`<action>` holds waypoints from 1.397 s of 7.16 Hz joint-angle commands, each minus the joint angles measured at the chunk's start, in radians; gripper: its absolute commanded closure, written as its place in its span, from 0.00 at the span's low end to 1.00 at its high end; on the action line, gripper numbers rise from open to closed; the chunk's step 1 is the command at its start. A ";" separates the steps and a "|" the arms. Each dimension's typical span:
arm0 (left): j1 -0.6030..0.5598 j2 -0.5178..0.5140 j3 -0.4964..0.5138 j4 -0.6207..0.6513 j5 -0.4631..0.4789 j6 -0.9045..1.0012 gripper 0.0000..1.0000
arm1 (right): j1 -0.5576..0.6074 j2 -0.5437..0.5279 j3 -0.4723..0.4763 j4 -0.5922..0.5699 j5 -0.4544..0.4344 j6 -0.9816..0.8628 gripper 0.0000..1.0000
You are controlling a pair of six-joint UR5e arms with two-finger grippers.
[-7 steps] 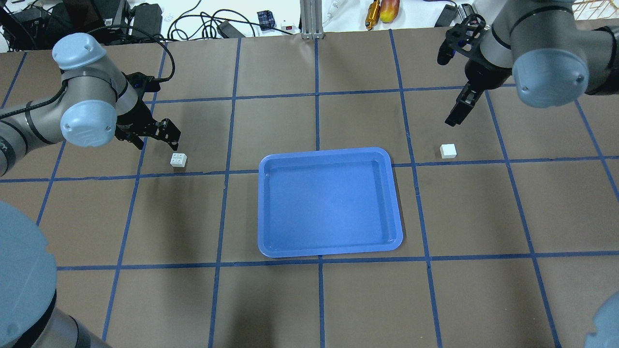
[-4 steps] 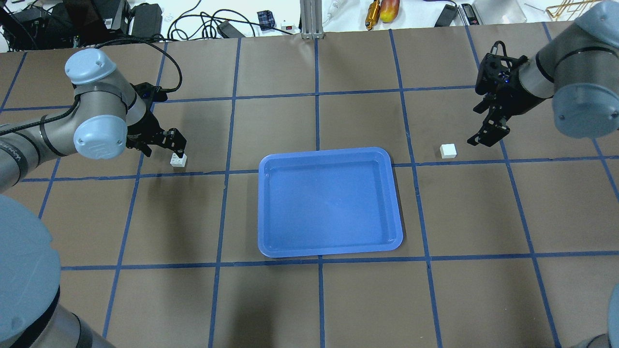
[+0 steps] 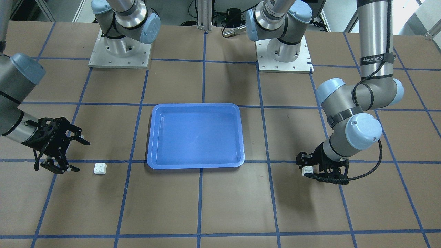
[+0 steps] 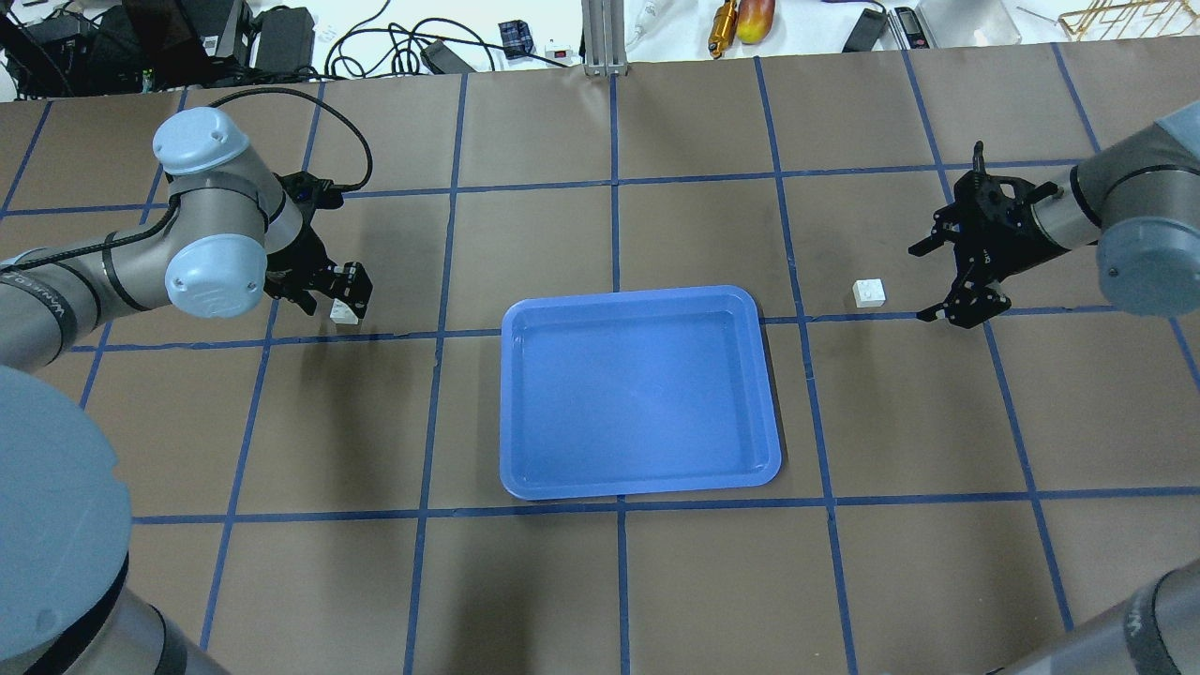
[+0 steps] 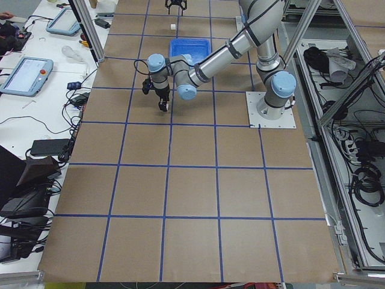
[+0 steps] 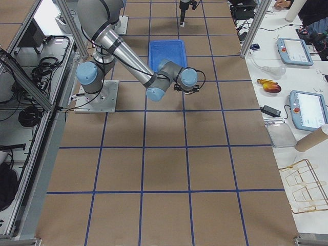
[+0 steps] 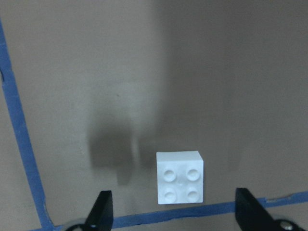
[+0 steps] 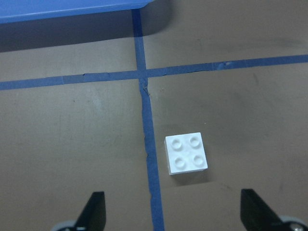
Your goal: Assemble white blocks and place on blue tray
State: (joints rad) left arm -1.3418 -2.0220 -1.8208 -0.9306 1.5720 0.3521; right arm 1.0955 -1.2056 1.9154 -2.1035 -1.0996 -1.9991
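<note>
Bright even light, soft shadows, sharp

The left arm and right arm are silver-grey tubes with pale blue caps on the joints. A black band with white lettering rings the left arm, and a black cable runs along it. The left gripper and right gripper are black skeletal frames; each base sits on a screwed metal plate

A black band on the left arm reads roughly "WANJEED".
</note>
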 commanded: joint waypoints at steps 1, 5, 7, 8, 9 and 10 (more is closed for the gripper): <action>-0.008 -0.012 0.000 0.006 -0.006 -0.008 0.34 | -0.005 0.067 0.002 -0.007 0.052 -0.023 0.00; -0.022 -0.012 0.000 0.019 0.005 -0.004 0.68 | 0.009 0.113 -0.001 -0.013 0.070 -0.021 0.04; -0.028 -0.006 0.002 0.019 0.005 -0.005 0.84 | 0.018 0.113 -0.004 -0.015 0.098 -0.023 0.12; -0.028 -0.001 0.002 0.021 0.003 -0.007 0.87 | 0.021 0.113 -0.004 -0.026 0.098 -0.023 0.25; -0.033 0.017 0.008 0.024 0.000 -0.027 0.87 | 0.021 0.113 -0.006 -0.027 0.098 -0.024 0.43; -0.043 0.032 0.009 0.010 -0.007 -0.100 0.86 | 0.021 0.112 -0.004 -0.027 0.098 -0.023 0.56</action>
State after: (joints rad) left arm -1.3752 -2.0085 -1.8149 -0.9109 1.5718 0.3152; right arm 1.1159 -1.0925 1.9108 -2.1287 -1.0022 -2.0224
